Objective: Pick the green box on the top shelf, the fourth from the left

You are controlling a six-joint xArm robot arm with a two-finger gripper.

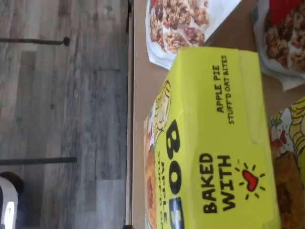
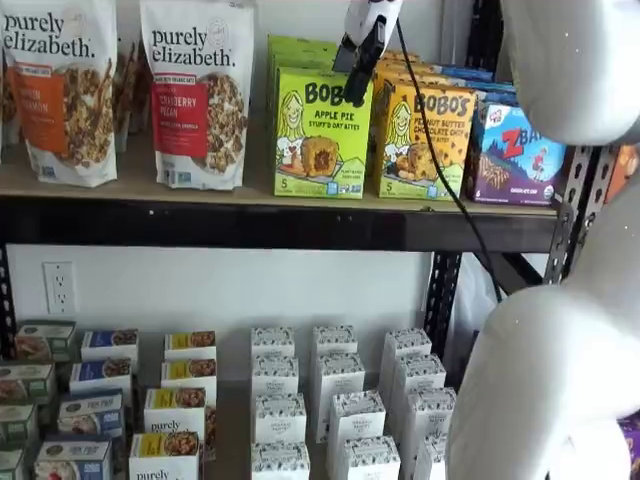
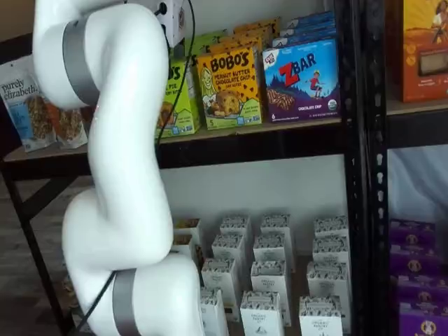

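The green box (image 2: 320,135) stands upright on the top shelf (image 2: 280,222), between a granola bag and the yellow-orange Bobo's carton (image 2: 425,140). It reads "BOBO'S APPLE PIE". In a shelf view the gripper (image 2: 358,80) hangs from the view's top edge, its black fingers in front of the green box's upper right corner. No gap between the fingers shows. In the wrist view the green box (image 1: 214,143) fills the lower middle and right of the frame from close above, its lid reading "BAKED WITH". In a shelf view the arm hides most of the green box (image 3: 180,98) and the gripper's fingers.
Purely Elizabeth granola bags (image 2: 198,90) stand left of the green box, and a blue ZBar box (image 2: 515,155) stands past the yellow-orange carton. More green cartons stand behind the front one. Small white cartons (image 2: 335,400) fill the lower shelf. The white arm (image 3: 112,175) stands before the shelves.
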